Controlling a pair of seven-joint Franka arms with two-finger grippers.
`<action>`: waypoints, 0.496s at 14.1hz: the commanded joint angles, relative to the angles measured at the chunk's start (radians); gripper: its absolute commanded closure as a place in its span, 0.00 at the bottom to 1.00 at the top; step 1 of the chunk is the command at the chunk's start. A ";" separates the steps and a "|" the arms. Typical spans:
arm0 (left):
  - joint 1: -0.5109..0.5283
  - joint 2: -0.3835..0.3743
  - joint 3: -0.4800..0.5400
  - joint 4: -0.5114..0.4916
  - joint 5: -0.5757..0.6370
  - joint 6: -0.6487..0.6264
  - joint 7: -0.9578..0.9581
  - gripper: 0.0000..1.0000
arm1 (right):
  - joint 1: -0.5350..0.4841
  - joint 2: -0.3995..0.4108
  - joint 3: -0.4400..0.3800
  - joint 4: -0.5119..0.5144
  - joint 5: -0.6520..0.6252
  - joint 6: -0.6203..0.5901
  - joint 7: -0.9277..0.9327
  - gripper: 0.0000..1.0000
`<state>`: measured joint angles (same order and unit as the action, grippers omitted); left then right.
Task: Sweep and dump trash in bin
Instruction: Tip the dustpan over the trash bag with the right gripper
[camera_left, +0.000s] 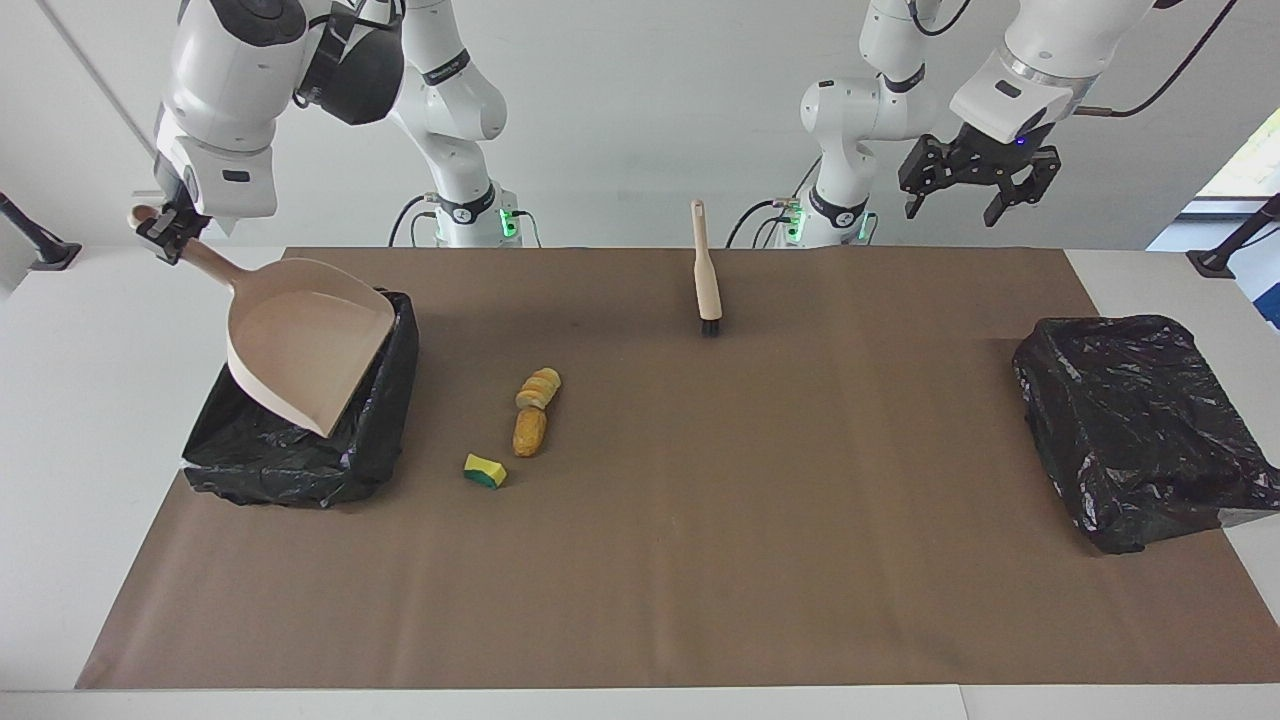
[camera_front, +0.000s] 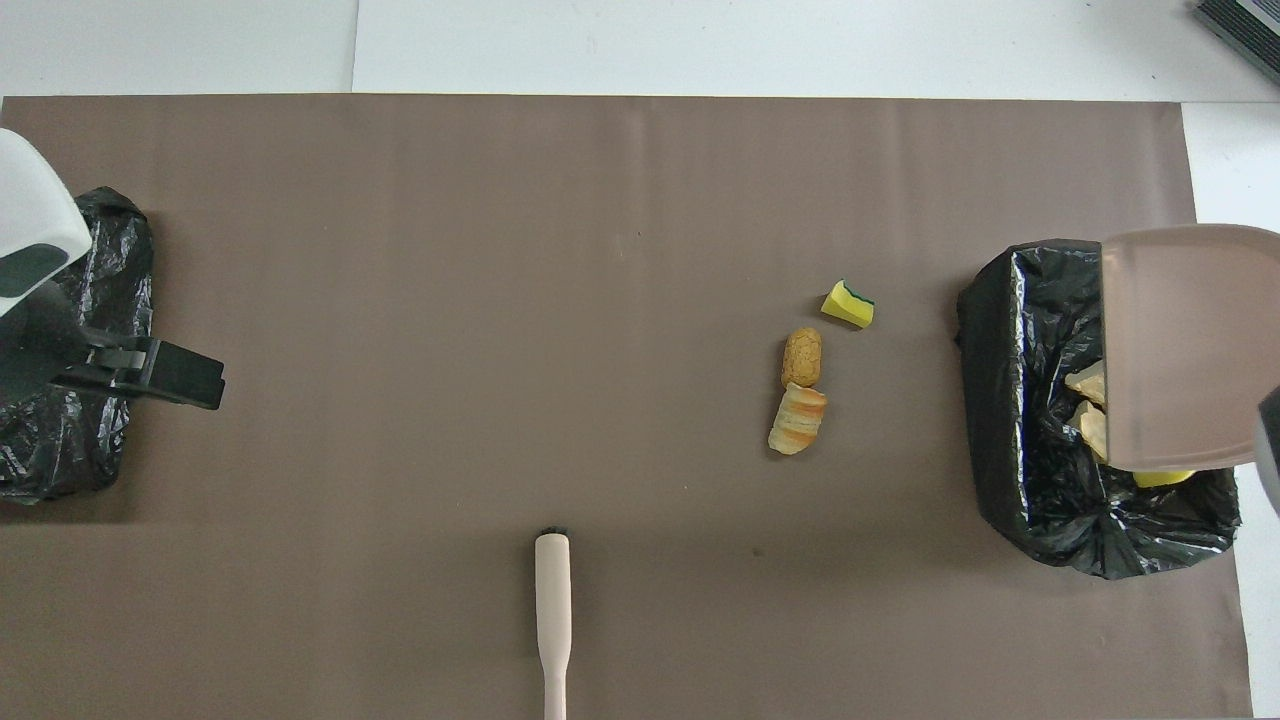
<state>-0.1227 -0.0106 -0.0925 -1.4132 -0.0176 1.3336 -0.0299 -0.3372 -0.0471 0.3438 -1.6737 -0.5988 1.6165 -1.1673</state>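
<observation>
Trash in two groups. Three pieces lie on the brown mat, between the bin and the brush: a green-backed sponge chunk (camera_left: 485, 470), a golden-brown lump (camera_left: 529, 431) and a ridged bread-like piece (camera_left: 538, 388), the last two touching end to end. Other pieces (camera_front: 1090, 405) lie inside the black-lined bin (camera_left: 380, 420) at the right arm's end of the table, mostly hidden by the beige dustpan (camera_left: 305, 340) raised over it. The right pincer (camera_left: 165, 228) is pressed together on the dustpan's handle, over the table's edge beside the bin. The left pincer (camera_left: 965, 190) hangs spread and empty over the left arm's end, above a second black bag (camera_left: 1140, 425). The hand brush (camera_left: 706, 275) lies untouched near the robots.

Step in hand, as judged: bringing the emptied dustpan away from the bin. Done well, its lip should land flat on the mat just beside the three loose pieces, mouth toward them, with the brush fetched to sweep.
</observation>
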 joint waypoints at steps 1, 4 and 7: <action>0.020 -0.020 0.005 -0.032 0.022 0.038 0.005 0.00 | -0.019 -0.002 0.047 0.006 0.071 -0.004 0.212 1.00; 0.022 -0.022 0.005 -0.032 0.021 0.036 0.005 0.00 | -0.017 0.010 0.073 0.000 0.157 0.002 0.433 1.00; 0.023 -0.023 0.007 -0.035 0.021 0.036 0.007 0.00 | 0.068 0.059 0.080 0.000 0.238 0.005 0.702 1.00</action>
<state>-0.1111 -0.0105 -0.0791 -1.4141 -0.0127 1.3454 -0.0300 -0.3110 -0.0203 0.4148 -1.6781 -0.4070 1.6167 -0.6345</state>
